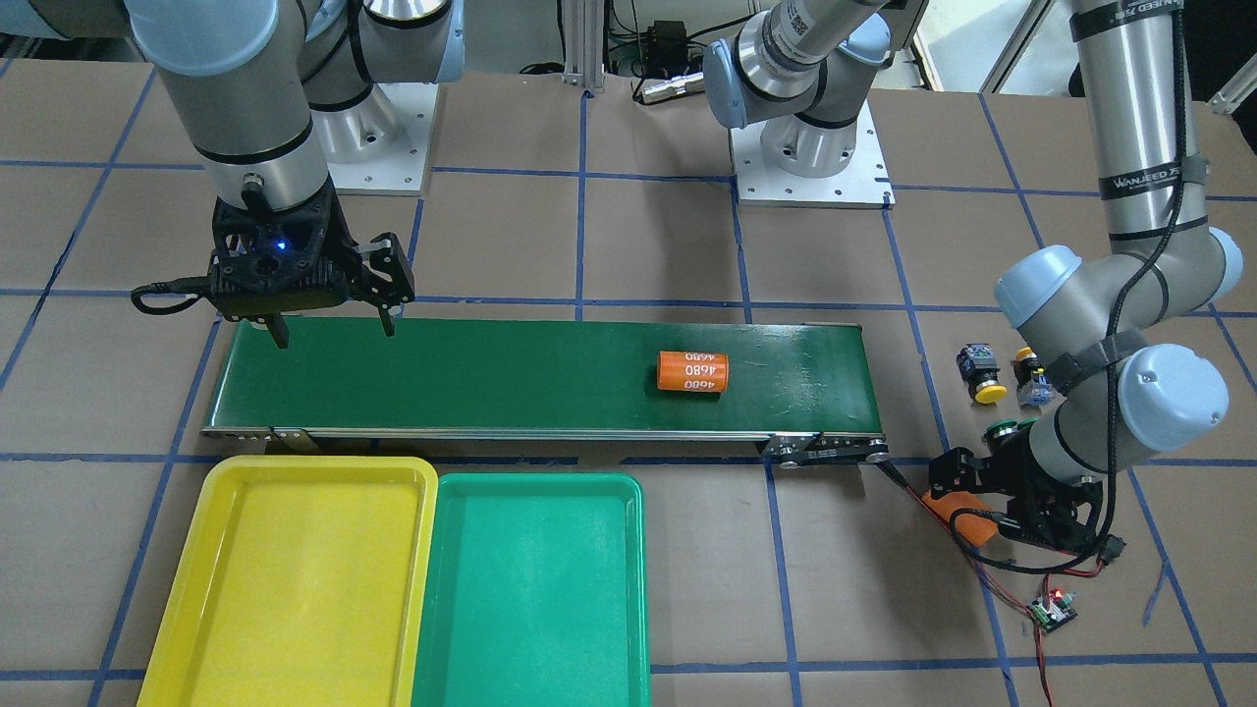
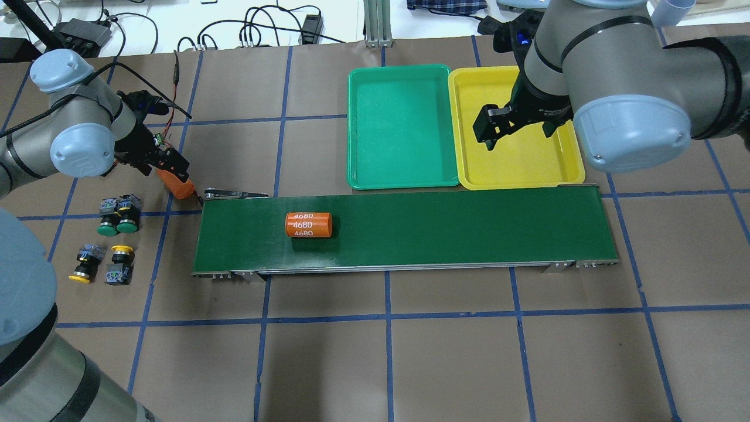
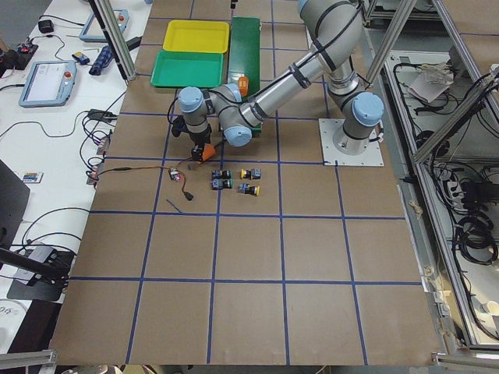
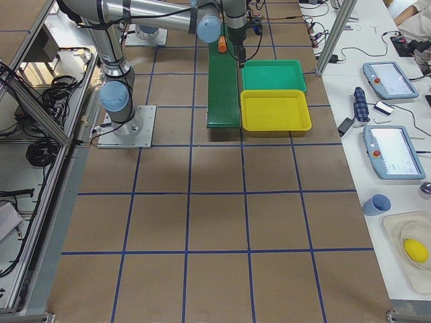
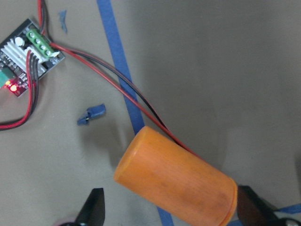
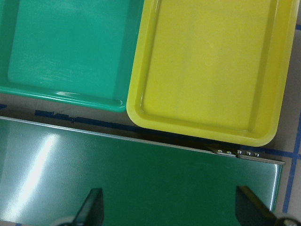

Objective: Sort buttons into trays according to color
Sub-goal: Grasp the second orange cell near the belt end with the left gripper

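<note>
Four buttons sit on the table by the belt's left end: two with green caps (image 2: 108, 217) (image 2: 128, 214) and two with yellow caps (image 2: 84, 268) (image 2: 119, 264). A yellow one (image 1: 983, 376) also shows in the front view. The yellow tray (image 2: 515, 170) and the green tray (image 2: 401, 123) lie side by side beyond the belt, both bare. My left gripper (image 2: 171, 174) is open and low over the table, its fingers (image 5: 94, 207) either side of a plain orange cylinder (image 5: 174, 183). My right gripper (image 1: 334, 329) is open and empty above the belt's right end, near the yellow tray.
A long dark green conveyor belt (image 2: 439, 228) crosses the middle and carries an orange cylinder with white digits (image 2: 309, 224). A small controller board (image 5: 23, 52) with red and black wires (image 5: 117, 87) lies by the left gripper.
</note>
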### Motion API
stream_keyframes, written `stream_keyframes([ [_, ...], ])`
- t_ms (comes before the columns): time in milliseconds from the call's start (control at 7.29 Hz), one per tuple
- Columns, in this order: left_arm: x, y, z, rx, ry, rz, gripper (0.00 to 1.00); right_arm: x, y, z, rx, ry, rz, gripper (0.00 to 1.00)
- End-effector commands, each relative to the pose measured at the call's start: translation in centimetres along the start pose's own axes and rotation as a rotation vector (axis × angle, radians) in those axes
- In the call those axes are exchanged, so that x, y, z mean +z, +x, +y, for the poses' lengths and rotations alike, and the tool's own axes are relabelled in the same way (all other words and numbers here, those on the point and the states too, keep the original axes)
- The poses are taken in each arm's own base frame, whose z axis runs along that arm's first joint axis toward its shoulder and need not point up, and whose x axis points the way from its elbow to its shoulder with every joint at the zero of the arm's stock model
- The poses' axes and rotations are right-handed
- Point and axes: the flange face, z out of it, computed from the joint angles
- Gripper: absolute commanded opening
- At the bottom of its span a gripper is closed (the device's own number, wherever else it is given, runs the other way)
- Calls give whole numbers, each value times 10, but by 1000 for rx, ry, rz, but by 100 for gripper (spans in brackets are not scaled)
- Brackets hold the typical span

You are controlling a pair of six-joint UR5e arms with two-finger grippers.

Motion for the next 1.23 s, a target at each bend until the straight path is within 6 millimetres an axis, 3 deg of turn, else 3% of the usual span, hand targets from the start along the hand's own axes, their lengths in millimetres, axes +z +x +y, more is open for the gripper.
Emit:
stream_keyframes([
  [0, 4, 0, -1, 49, -5, 3, 100, 1, 1, -1, 0, 0, 3, 100],
  [686, 6, 1, -3, 204, 19, 30, 100, -2, 4, -4, 9, 20, 6, 100],
  [1098, 9, -1, -4, 205, 18, 33, 100, -5, 3, -3, 7, 27, 5, 100],
])
